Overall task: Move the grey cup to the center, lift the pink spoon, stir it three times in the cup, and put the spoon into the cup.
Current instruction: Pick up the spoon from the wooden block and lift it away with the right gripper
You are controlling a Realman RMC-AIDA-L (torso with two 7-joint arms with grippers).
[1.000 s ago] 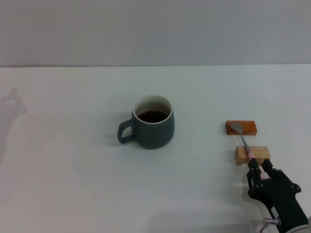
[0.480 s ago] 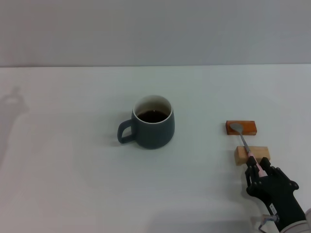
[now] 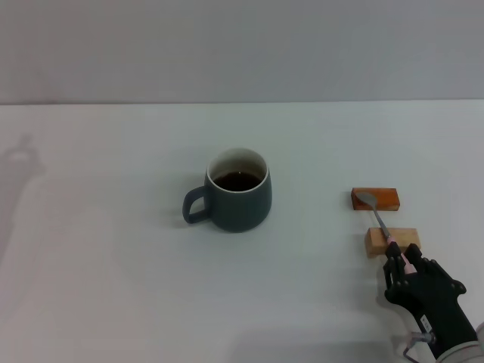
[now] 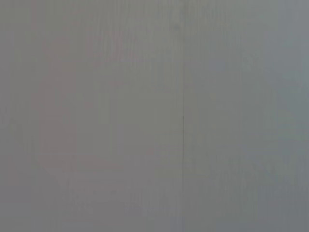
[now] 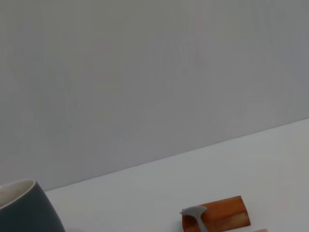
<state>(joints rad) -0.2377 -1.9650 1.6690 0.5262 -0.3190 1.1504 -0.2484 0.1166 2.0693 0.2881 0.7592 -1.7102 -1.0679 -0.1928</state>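
Grey cup (image 3: pixel 239 190) sits upright near the table's (image 3: pixel 113 287) middle, dark liquid inside, loop handle pointing to the robot's left. Pink spoon (image 3: pixel 380 222) lies well to the cup's right, bridging two wooden blocks: silver bowl on the darker orange block (image 3: pixel 387 198), neck and pink handle crossing the pale block (image 3: pixel 376 241) nearer the robot. Right gripper (image 3: pixel 403 264) sits at the handle end, just past the pale block on the robot's side, fingers (image 3: pixel 392 264) part open around the pink handle. Spoon is not lifted, both blocks carry it. Right wrist view catches the cup's edge (image 5: pixel 24 208) and the spoon bowl (image 5: pixel 193 211) on the orange block. Left gripper is out of sight; its wrist view shows only blank grey.
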